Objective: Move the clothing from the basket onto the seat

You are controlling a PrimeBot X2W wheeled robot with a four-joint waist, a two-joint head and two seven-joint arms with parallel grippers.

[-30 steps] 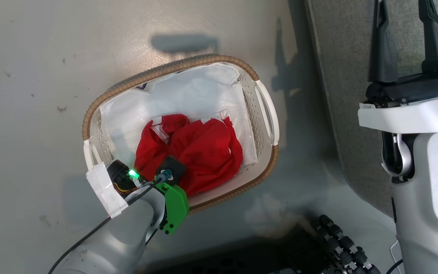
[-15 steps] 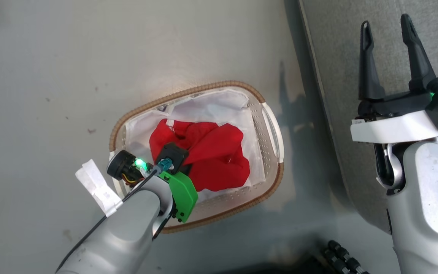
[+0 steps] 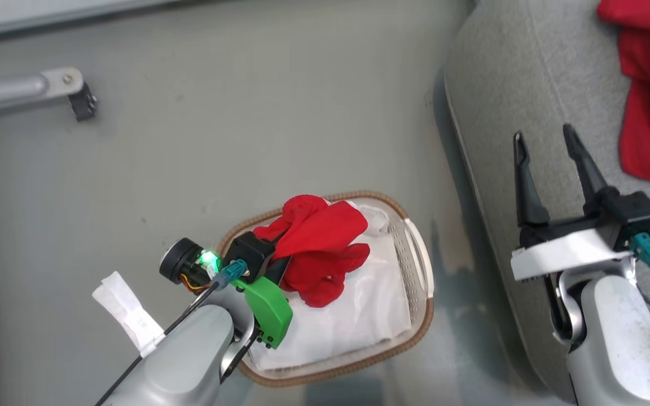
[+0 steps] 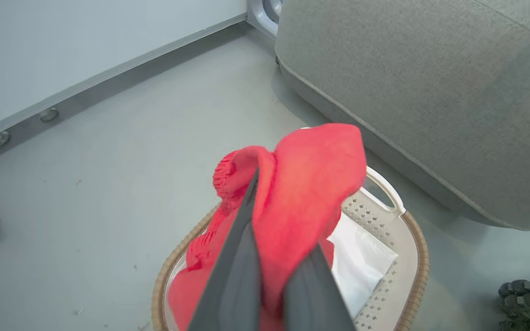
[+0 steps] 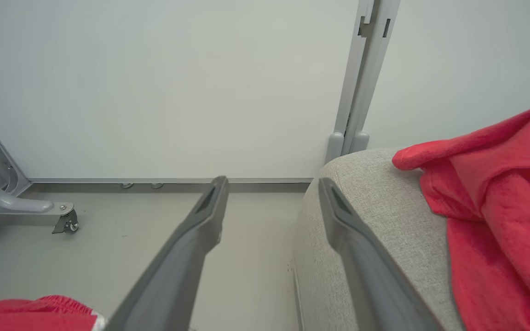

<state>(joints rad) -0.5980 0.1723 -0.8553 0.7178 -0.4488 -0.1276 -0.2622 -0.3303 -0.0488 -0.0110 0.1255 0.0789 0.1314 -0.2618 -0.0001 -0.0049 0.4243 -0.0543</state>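
Head view: my left gripper [image 4: 272, 239], clamped on a red garment [image 3: 316, 237], has hoisted it off the bottom of the basket [image 3: 415, 338] to above the rim, so I judge it ready to swing to the seat [image 3: 528, 84], where the other garment [image 3: 649, 113] lies near my right gripper [image 3: 545, 135], jaws apart.

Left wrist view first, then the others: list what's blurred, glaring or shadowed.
Left wrist view: the left gripper, shut on the red garment, looks soft and defocused; the garment's top looks washed out. Head view: a green light glares beside the garment; the seat shades the floor beside it. Right wrist view: the open right gripper blurs towards the lens.
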